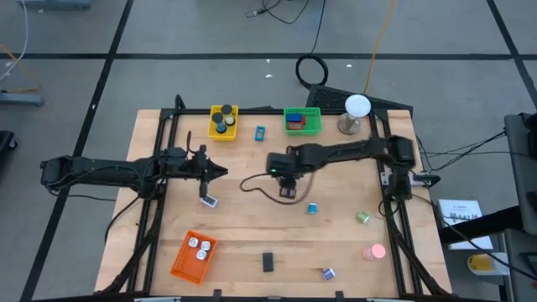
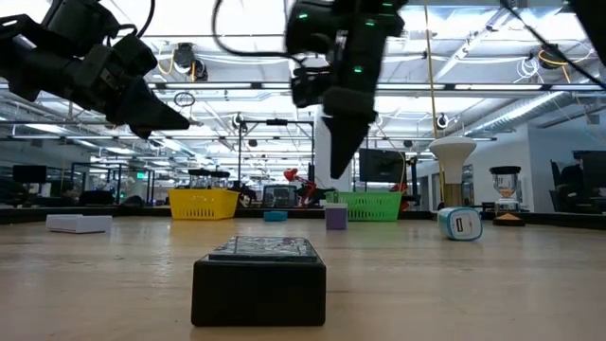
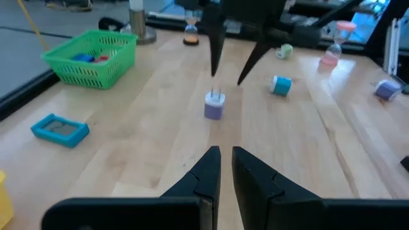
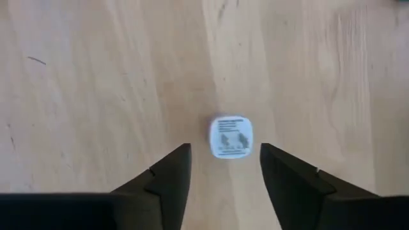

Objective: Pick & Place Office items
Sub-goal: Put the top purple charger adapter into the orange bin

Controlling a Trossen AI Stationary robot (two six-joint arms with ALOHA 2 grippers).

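right gripper (image 4: pixel 223 169) above purple plug (image 4: pixel 231 137), fingers apart, clear of plug. left gripper (image 3: pixel 225 167) nearby, fingers together.

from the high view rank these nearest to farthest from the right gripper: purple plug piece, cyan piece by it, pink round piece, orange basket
Right gripper hangs open mid-table.
1. Purple plug piece: directly beneath it, between the fingers.
2. Cyan piece: just beside, toward the table's right.
3. Pink round piece: near the front right corner.
4. Orange basket: front left, slightly farther off.
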